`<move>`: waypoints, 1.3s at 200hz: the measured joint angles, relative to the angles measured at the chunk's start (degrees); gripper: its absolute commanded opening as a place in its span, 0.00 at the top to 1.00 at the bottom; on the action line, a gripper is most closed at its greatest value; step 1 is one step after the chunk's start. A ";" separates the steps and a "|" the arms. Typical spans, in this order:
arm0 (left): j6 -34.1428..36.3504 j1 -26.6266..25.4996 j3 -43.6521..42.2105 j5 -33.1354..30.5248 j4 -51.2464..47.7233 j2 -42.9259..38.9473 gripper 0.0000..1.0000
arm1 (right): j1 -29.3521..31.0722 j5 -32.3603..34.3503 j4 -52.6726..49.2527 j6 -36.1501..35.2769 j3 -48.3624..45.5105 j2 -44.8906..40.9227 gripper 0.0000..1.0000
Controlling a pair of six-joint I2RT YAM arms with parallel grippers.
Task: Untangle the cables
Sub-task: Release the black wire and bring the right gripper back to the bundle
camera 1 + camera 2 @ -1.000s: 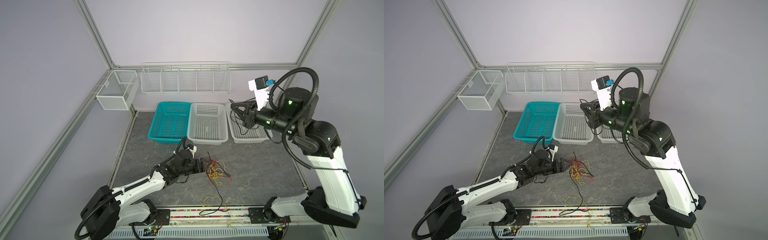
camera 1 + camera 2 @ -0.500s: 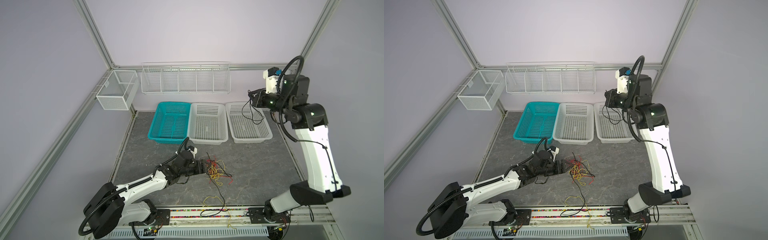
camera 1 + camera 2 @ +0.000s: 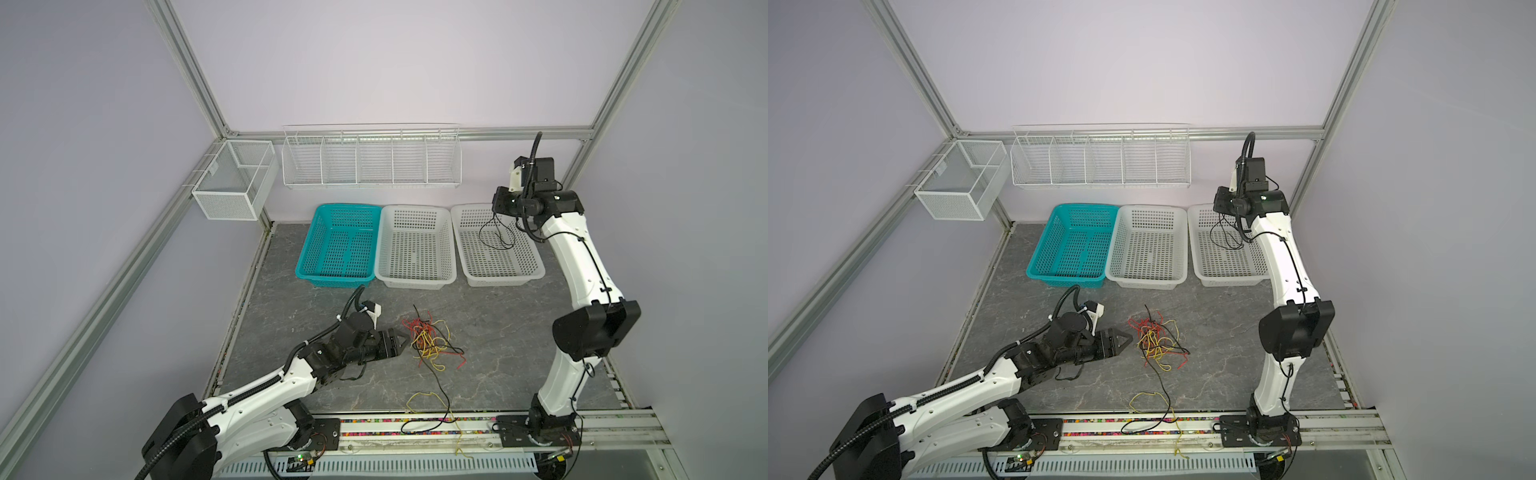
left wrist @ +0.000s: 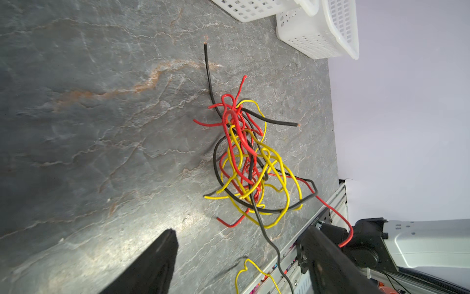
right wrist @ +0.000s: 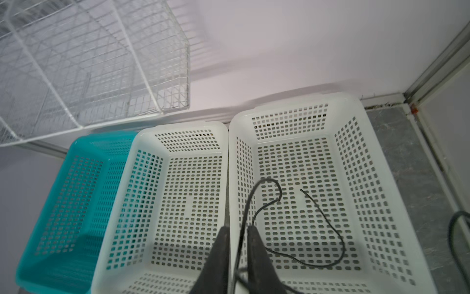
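Note:
A tangle of red, yellow and black cables (image 3: pixel 428 340) (image 3: pixel 1154 340) (image 4: pixel 249 163) lies on the grey table, with one black and one yellow strand trailing toward the front rail (image 3: pixel 432 424). My left gripper (image 3: pixel 398 341) (image 3: pixel 1126 338) (image 4: pixel 240 230) rests low just left of the tangle, open and empty. My right gripper (image 3: pixel 497 205) (image 3: pixel 1219 204) (image 5: pixel 238 227) hovers above the right white basket (image 3: pixel 503 280) (image 5: pixel 292 101). Its jaws stand slightly parted, and a single black cable (image 3: pixel 480 237) (image 5: pixel 269 179) runs loosely between them, hanging down onto the basket's floor.
A middle white basket (image 3: pixel 415 282) and a teal basket (image 3: pixel 332 280) stand in a row with the right one at the back. A wire rack (image 3: pixel 370 183) and a mesh box (image 3: pixel 232 208) hang on the walls. The right arm's base sits at the front right.
The right arm swung rightward from above the baskets and stretched up, carrying the black cable over the right basket. Its jaws have parted slightly. The left arm barely moved.

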 measured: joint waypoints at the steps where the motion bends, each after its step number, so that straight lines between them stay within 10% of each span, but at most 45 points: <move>1: 0.00 0.00 -0.02 -0.02 -0.04 -0.04 0.20 | 0.00 0.07 -0.02 -0.15 0.02 0.09 0.64; 83: -0.44 0.00 -0.92 -1.05 -3.10 -3.63 0.20 | 1.20 1.31 -2.67 1.95 -2.97 -7.87 0.35; 176: -2.16 0.00 -3.54 -0.09 -2.99 -4.09 0.20 | 19.02 -15.82 4.63 6.40 -62.45 -58.12 0.31; 260: -2.16 0.00 -4.81 -1.07 -3.32 -4.90 0.20 | 36.89 -18.62 1.86 22.05 -89.94 -89.07 0.32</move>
